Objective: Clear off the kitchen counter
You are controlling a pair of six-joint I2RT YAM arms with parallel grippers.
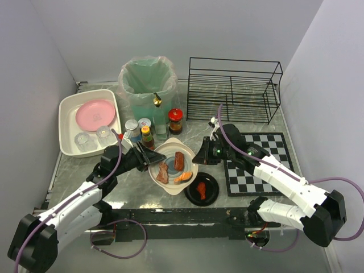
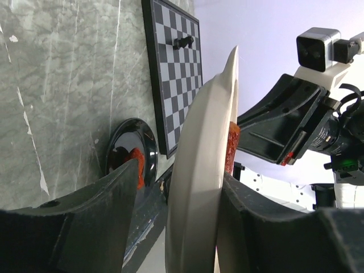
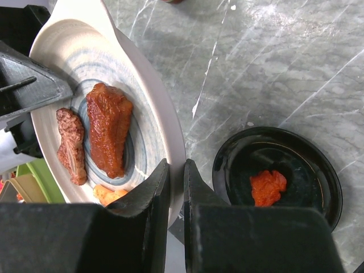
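Observation:
On the grey marble kitchen counter (image 1: pixel 128 190) a cream plate (image 1: pixel 165 147) carries two brown meat pieces (image 1: pixel 180 160) and an orange bit (image 1: pixel 183 178). My left gripper (image 1: pixel 151 157) straddles the plate's left rim. In the left wrist view (image 2: pixel 181 170) one finger touches the plate (image 2: pixel 205 142) and the other stands off with a gap. My right gripper (image 1: pixel 199 156) is shut on the plate's right rim; in the right wrist view (image 3: pixel 176 165) its fingers pinch the rim (image 3: pixel 145 85). The plate looks raised off the counter (image 3: pixel 273 68).
A small black plate (image 1: pixel 211 196) with orange food (image 1: pixel 200 189) sits just in front. A checkered mat (image 1: pixel 259 162) lies to the right. Behind are bottles and jars (image 1: pixel 147 136), a green-lined bin (image 1: pixel 147 85), a wire rack (image 1: pixel 233 91) and a white tub (image 1: pixel 67 114) with a pink plate.

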